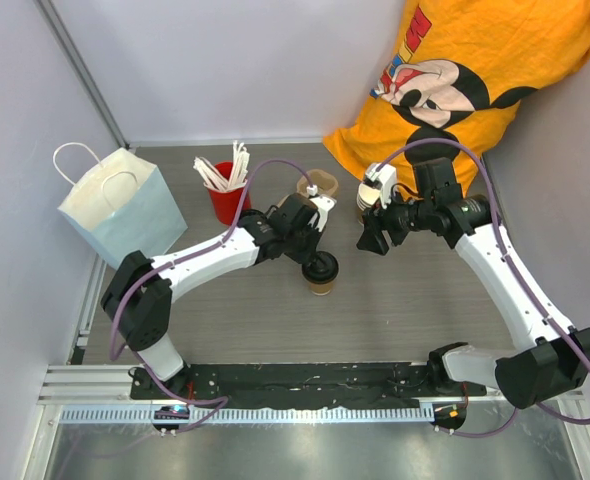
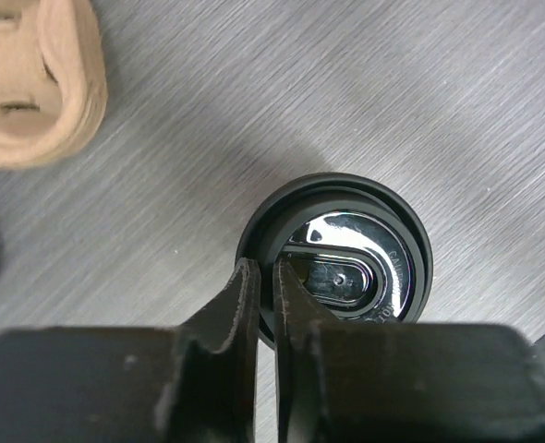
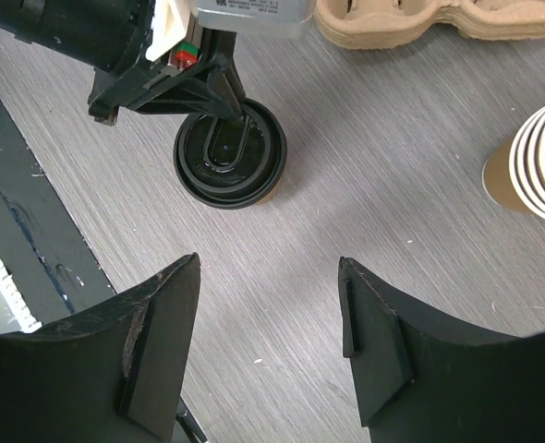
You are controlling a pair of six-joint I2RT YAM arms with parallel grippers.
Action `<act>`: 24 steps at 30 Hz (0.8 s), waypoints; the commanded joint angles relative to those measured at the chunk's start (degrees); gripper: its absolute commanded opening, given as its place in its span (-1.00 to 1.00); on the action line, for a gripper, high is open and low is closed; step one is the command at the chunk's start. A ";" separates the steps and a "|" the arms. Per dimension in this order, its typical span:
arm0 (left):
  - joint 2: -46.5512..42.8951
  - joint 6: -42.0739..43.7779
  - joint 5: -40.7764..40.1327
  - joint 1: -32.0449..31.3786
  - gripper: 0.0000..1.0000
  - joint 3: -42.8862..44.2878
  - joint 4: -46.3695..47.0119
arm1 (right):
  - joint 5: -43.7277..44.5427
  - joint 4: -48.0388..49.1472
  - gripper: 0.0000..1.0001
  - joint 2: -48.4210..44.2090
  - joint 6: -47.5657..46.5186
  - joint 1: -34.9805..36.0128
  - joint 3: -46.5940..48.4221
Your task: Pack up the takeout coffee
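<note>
Left gripper (image 2: 265,277) is clenched on the rim of the black lid (image 2: 346,277) atop the takeout coffee (image 1: 322,286), which stands mid-table, just near of the pulp cup carrier (image 1: 317,185). Right gripper (image 3: 265,266) hangs released to its right.

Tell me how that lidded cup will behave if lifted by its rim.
Probably tippy: the paper cup stands narrow under a wider black lid. The left fingers pinch only the lid's rim, off-centre, so it may swing, or the lid may pop off. The glossy plastic looks slippery.
</note>
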 commanded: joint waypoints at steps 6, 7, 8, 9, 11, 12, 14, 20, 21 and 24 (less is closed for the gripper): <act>0.08 -5.81 2.65 -0.27 -0.24 2.94 -3.31 | 0.43 0.56 0.32 -2.23 0.05 -0.36 2.39; -0.01 -5.90 3.35 -0.35 -0.17 3.20 -3.22 | 0.34 0.65 0.32 -2.14 -0.04 -0.36 2.39; -0.18 -5.90 3.70 -0.27 -0.02 3.38 -3.22 | 0.25 0.65 0.32 -1.97 0.05 -0.53 2.39; -0.27 -5.90 4.14 -0.35 0.06 3.56 -3.13 | 0.16 0.65 0.32 -1.88 -0.04 -0.45 2.39; -0.36 -6.16 5.02 -0.35 0.26 4.61 -3.13 | -0.01 0.65 0.33 -1.70 -0.04 -0.45 2.39; -0.45 -6.16 5.20 -0.35 0.33 4.96 -3.04 | -0.10 0.74 0.32 -1.70 -0.04 -0.53 2.39; -0.71 -6.34 5.38 -0.27 0.46 6.62 -3.22 | -0.45 0.74 0.32 -1.70 -0.22 -0.62 2.22; -2.64 -5.20 6.34 1.14 0.62 9.01 -3.39 | -1.50 0.39 0.33 -1.61 -0.83 -0.62 1.16; -3.08 -4.76 6.43 1.66 0.64 8.22 -3.31 | -2.29 0.21 0.32 -1.70 -1.27 -0.62 1.08; -6.33 -2.30 6.00 5.17 0.68 2.89 -2.17 | -4.05 -0.93 0.32 -1.53 -1.80 -0.62 1.07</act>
